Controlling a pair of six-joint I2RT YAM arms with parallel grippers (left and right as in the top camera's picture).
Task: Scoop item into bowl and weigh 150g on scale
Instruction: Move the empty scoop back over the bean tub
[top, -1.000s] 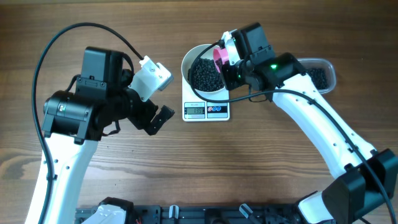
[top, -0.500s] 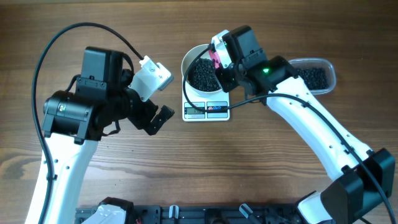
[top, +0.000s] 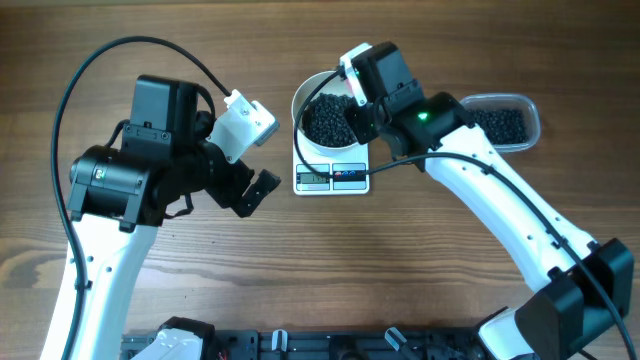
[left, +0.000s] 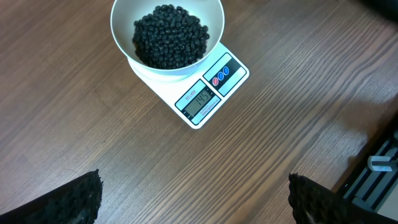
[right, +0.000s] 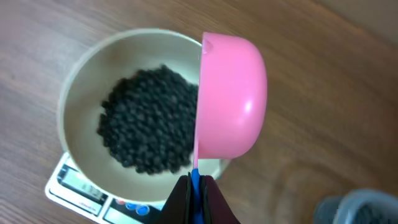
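**Me:** Right wrist has turned a little over the last second. My right gripper, clamped on the handle of the pink scoop, now holds it tipped on its side over the white bowl.
**Ops:** Left side?
**Me:** My left gripper has its jaws wide apart, empty, well apart from the scale.
**Ops:** Progress?
**Me:** Bowl sits on the scale with the black beans heaped inside. Readout looks just short of target, so I'd judge a small top-up remains. Spare beans are in the clear tub. Wood-grain table; nothing of the room shows.
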